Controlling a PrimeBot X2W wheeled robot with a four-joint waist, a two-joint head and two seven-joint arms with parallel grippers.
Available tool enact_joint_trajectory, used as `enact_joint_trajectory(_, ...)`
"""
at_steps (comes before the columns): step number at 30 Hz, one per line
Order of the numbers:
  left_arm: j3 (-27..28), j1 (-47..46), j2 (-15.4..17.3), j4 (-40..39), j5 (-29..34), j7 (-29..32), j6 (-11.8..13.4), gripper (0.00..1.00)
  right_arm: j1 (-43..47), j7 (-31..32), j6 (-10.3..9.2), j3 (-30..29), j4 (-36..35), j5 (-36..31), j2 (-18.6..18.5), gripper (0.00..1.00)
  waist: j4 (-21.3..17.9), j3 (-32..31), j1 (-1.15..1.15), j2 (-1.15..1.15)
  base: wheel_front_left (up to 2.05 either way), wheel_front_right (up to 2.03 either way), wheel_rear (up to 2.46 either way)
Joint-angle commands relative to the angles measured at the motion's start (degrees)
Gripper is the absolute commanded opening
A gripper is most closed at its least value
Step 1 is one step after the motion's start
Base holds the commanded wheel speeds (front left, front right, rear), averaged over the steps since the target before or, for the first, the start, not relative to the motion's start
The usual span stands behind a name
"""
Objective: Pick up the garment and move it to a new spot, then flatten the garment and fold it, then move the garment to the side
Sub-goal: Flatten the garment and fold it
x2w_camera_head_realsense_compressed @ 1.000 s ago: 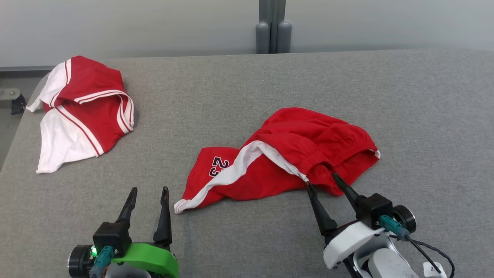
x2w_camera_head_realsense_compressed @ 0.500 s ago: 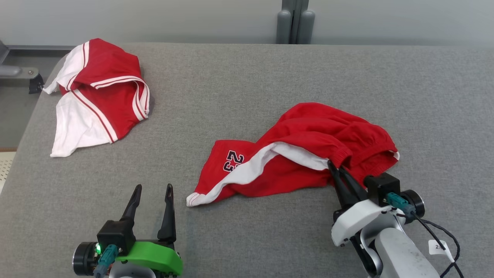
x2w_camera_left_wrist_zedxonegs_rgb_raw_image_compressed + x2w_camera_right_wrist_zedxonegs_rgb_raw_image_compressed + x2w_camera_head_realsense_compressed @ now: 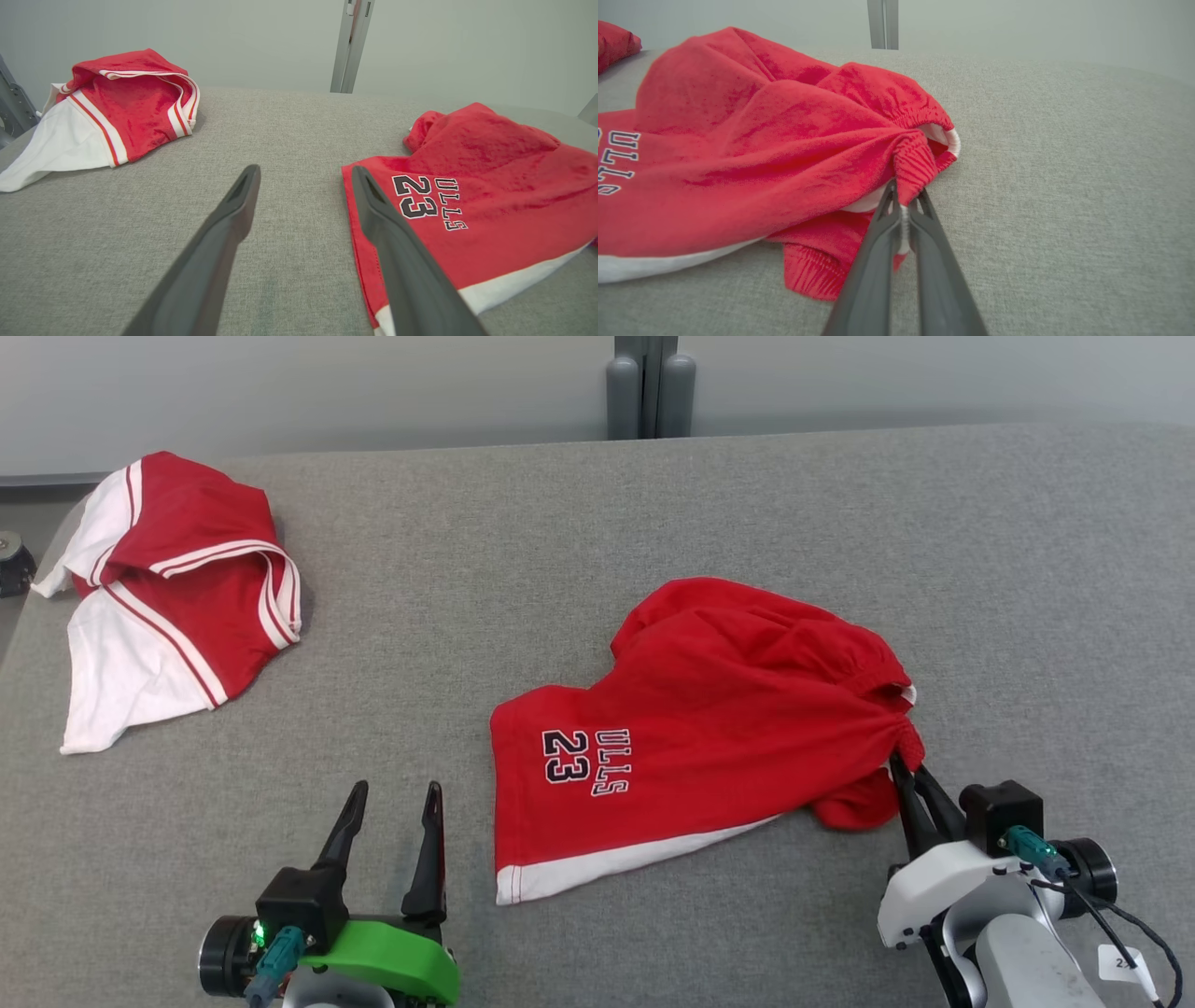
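Nearest, at the lower left, the left gripper [image 3: 396, 790] is being held low over the surface with its two dark fingers spread wide and nothing between them. Its green-shelled wrist is being cut off by the bottom edge of the head view.

At the near right, the right gripper [image 3: 910, 767] is being squeezed closed on the gathered elastic waistband of the red jersey shorts [image 3: 709, 709], which carry a white hem band and the number 23. Its fingertips are being partly buried by the bunched cloth. The shorts are lying right of centre on the grey woven fabric surface [image 3: 560, 551], hem towards the near left and waistband at the right. Beside the number, "ULLS" is being shown; whether more lettering is being hidden by a fold cannot be told.

Well apart, at the far left, a crumpled red-and-white garment [image 3: 177, 588] is lying near the surface's edge. Beside it, a dark object [image 3: 14, 565] is being cropped by the frame and cannot be identified.

Beyond the far edge, a grey upright post [image 3: 639, 383] is standing against a pale wall [image 3: 280, 383].
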Motion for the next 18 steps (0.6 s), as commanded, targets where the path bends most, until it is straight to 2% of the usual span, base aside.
enact_joint_trajectory(1, 0.5, 0.6, -0.1, 0.2, 0.8, -0.2, -0.3, 1.0, 0.2, -0.2, -0.08, -0.5, 0.9, -0.3, -0.1, 0.0, -0.2, 0.0, 0.0, 0.0, 0.0, 0.0, 0.0)
enact_joint_trajectory(4, 0.8, 0.8, -0.4, 0.4, 1.2, -0.2, -0.7, 1.0, -0.4, -0.2, -0.08, -1.1, 2.1, -0.6, -0.1, 0.0, -0.5, -0.1, 0.0, 0.0, 0.0, 0.0, 0.0)
enact_joint_trajectory(5, 0.8, 0.8, -0.5, 0.4, 1.2, -0.2, -0.9, 1.0, -0.5, -0.2, -0.08, -1.4, 2.1, -0.7, -0.1, 0.28, -0.6, -0.2, 0.0, 0.0, 0.0, 0.0, 0.0)
enact_joint_trajectory(6, 0.9, 0.8, -0.7, 0.3, 1.2, -0.2, -1.2, 1.0, -0.5, -0.2, -0.08, -1.7, 1.8, -0.7, -0.1, 0.68, -0.8, -0.4, 0.0, 0.0, 0.0, 0.0, 0.0)
enact_joint_trajectory(7, 1.0, 0.9, -0.8, 0.1, 1.1, -0.2, -1.3, 1.0, -0.2, -0.2, -0.08, -1.8, 1.6, -0.6, -0.1, 1.0, -0.9, -0.6, 0.0, 0.0, 0.0, 0.0, 0.0)
enact_joint_trajectory(13, 2.3, 1.5, -1.7, -2.2, 0.0, -0.2, -2.2, 1.0, 3.4, -0.2, -0.08, -2.6, -1.7, -0.1, 0.0, 1.0, -1.6, -2.3, 0.0, 0.0, 0.0, 0.0, 0.0)
enact_joint_trajectory(18, 2.7, 1.9, -2.1, -4.4, 0.7, -0.2, -2.2, 1.0, 6.3, -0.2, -0.08, -3.0, -8.7, 1.1, 0.0, 1.0, -2.8, -3.7, 0.0, 0.0, 0.0, 0.0, 0.0)
